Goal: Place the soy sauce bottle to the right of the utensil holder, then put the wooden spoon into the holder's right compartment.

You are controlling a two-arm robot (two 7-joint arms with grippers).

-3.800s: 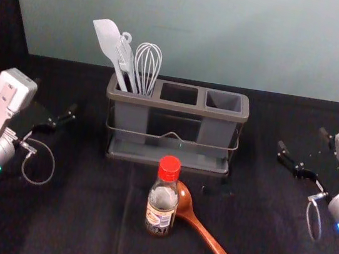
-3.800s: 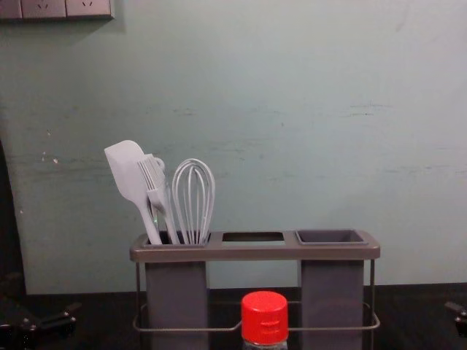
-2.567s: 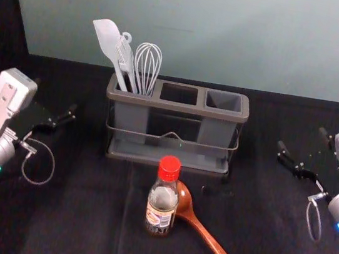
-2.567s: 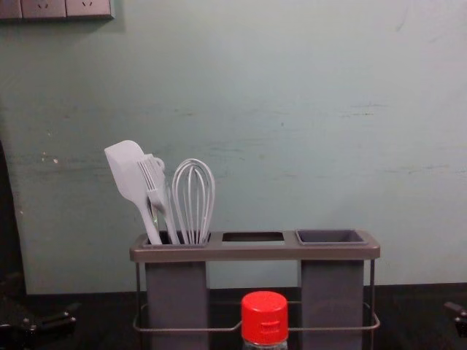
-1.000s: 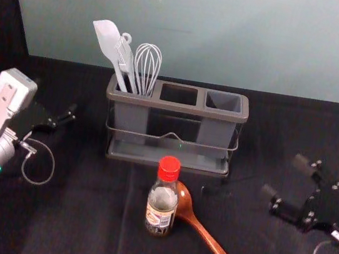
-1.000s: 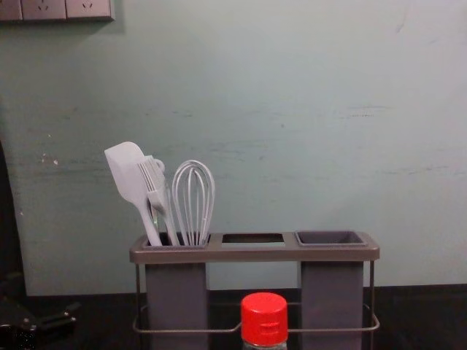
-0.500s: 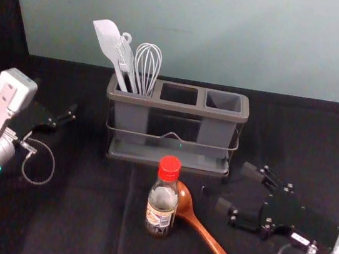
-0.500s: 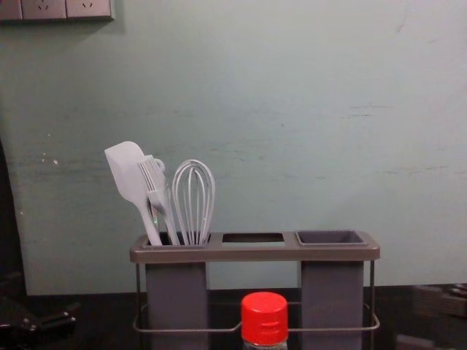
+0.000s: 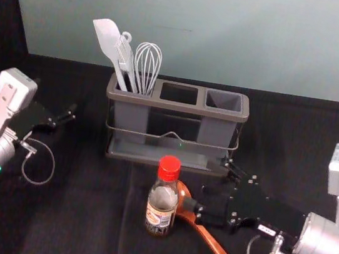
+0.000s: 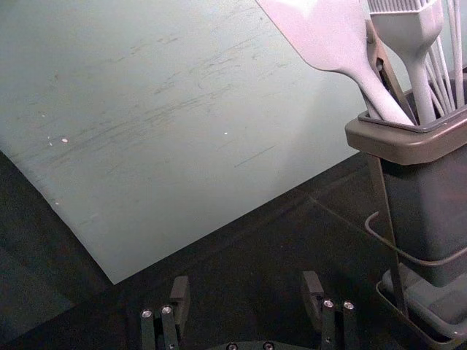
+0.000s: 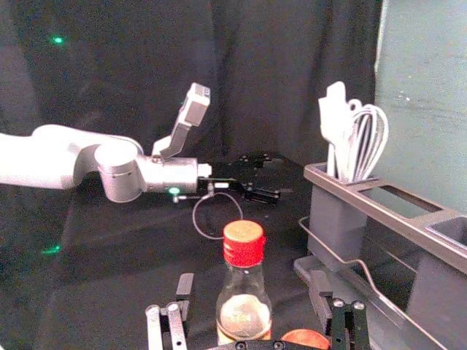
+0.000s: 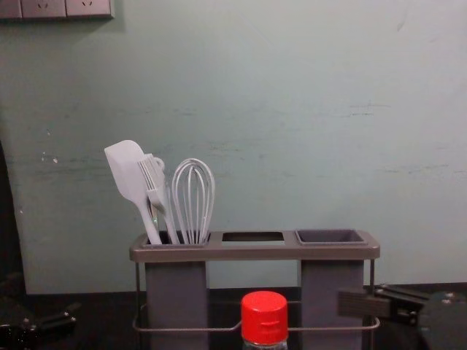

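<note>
Head view: the right claw (image 9: 207, 184), spread and empty, faces the upright red-capped glass soy sauce bottle (image 9: 161, 207), likely to clasp its sides; the brown wooden spoon (image 9: 218, 250) lies just beside. Left wrist view: the left claw (image 10: 246, 284) gapes, parked near the grey plastic utensil holder (image 10: 416, 142). Right wrist view: the bottle faces the opening.

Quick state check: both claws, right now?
Left claw: open, empty, left of the utensil holder.
Right claw: open, holding nothing, facing the soy sauce bottle.
</note>
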